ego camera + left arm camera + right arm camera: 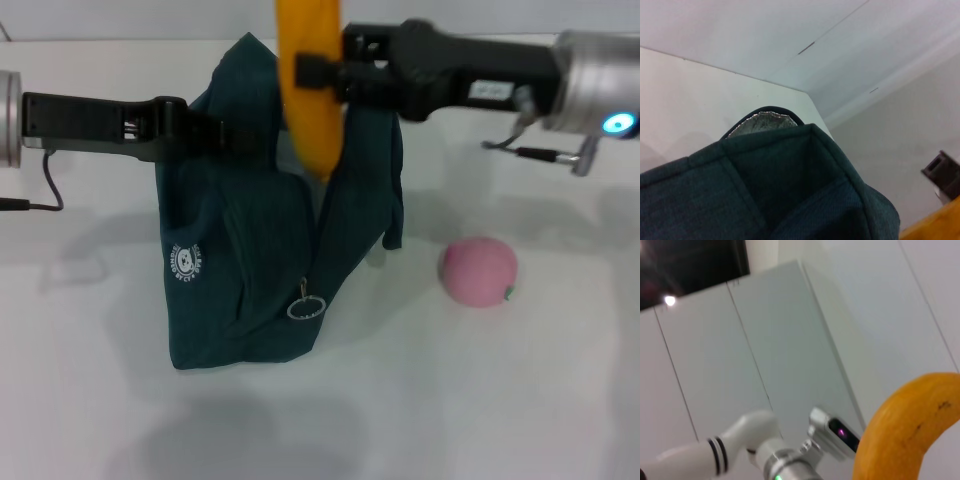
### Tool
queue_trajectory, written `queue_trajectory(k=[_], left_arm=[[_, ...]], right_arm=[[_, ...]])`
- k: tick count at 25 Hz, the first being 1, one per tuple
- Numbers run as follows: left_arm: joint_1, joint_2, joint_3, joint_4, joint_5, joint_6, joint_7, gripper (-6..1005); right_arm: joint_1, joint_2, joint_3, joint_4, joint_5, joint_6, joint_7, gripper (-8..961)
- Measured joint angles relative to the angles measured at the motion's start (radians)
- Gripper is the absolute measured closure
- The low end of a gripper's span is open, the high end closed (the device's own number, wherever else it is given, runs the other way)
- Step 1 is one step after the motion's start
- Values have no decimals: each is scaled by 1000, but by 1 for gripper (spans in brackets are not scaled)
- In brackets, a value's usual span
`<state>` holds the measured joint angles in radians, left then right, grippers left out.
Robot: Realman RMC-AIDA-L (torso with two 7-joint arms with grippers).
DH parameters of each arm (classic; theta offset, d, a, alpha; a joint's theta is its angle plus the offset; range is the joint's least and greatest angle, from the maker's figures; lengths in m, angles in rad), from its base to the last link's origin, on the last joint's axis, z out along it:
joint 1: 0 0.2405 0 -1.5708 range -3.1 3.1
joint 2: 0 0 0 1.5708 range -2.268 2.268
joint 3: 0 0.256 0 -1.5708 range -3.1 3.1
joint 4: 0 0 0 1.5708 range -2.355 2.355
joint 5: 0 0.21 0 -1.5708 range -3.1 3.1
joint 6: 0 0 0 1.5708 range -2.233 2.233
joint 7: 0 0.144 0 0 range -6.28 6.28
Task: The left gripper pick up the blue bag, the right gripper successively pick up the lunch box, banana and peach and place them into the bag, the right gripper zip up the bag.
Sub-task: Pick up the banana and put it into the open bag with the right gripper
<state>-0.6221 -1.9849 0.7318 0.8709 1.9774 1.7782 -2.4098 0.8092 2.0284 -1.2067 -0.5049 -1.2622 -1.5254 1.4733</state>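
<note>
Top centre of the frame, the right gripper [318, 72] has its jaws clamped on the banana [310, 90], hanging over the blue bag [270, 270], whose edge the left gripper [205, 128] pinches.

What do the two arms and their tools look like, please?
The left tool is a black claw on a black link with a silver wrist and a thin black cable. The right tool is black too, with a small white label, a silver-grey wrist, a glowing blue light and a loose cable.
</note>
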Motion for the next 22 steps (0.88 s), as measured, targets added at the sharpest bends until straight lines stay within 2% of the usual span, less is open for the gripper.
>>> queue_trajectory(k=[5, 9, 13, 22], left_arm=[[2, 1, -3, 0, -1, 0, 4, 969], [5, 3, -4, 0, -1, 0, 4, 969], [8, 7, -6, 0, -3, 0, 5, 969], [14, 9, -6, 0, -9, 1, 3, 969]], right_arm=[[7, 0, -194, 1, 77, 123, -70, 517], [4, 0, -299, 1, 133, 168, -98, 514], [-3, 1, -334, -4, 132, 178, -112, 511], [-36, -5, -328, -22, 130, 175, -130, 505]])
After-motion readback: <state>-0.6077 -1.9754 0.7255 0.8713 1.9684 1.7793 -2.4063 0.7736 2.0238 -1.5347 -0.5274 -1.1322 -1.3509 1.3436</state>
